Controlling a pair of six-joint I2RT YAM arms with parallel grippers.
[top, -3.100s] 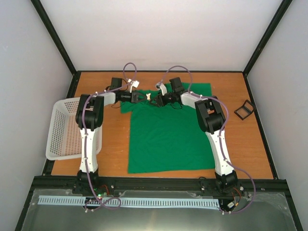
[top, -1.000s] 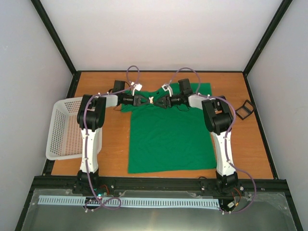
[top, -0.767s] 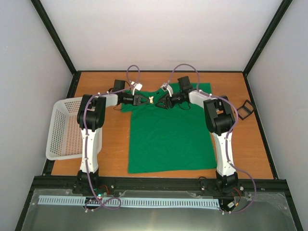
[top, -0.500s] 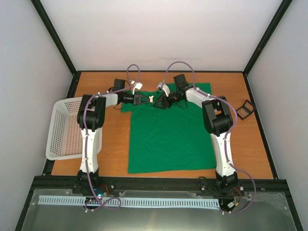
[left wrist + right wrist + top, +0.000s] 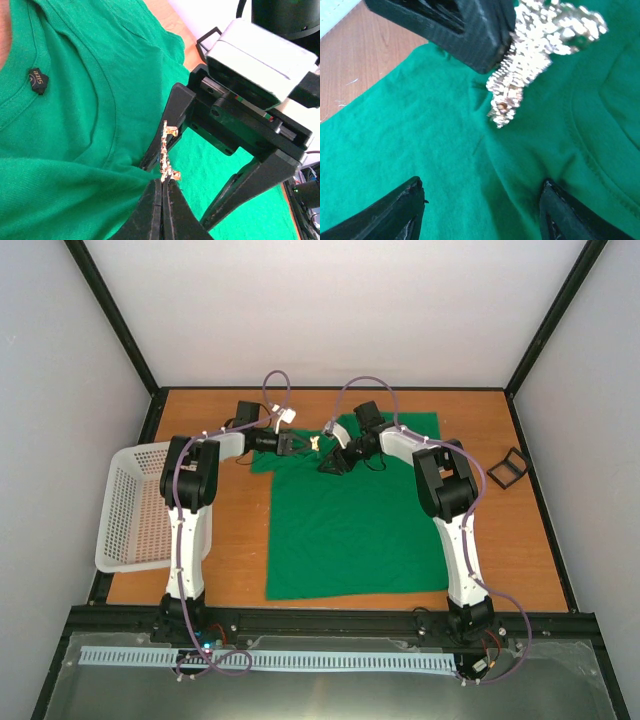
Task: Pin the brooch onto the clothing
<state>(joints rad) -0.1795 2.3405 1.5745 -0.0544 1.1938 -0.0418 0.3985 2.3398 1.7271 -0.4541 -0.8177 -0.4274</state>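
The green T-shirt (image 5: 350, 530) lies flat on the table, neckline at the far end. My left gripper (image 5: 300, 445) hovers over the collar, shut on the lower tip of the brooch (image 5: 167, 152), a small glittery silvery ornament standing up from the fingertips (image 5: 156, 192). My right gripper (image 5: 330, 462) is just right of it, angled down at the shirt, open, with only green fabric (image 5: 420, 140) between its fingers. In the right wrist view the brooch (image 5: 535, 55) hangs above and beyond my right gripper (image 5: 481, 187), under the left gripper's black fingers (image 5: 465, 25).
A white mesh basket (image 5: 135, 505) sits at the table's left edge. A small black frame-like box (image 5: 507, 468) lies at the right. A black size tag (image 5: 37, 80) is inside the neckline. Bare wood (image 5: 365, 55) shows beside the shirt.
My right gripper has swung away from facing the brooch, moving slightly back toward me and tilting down toward the shirt below it. The left gripper has kept the brooch almost still.
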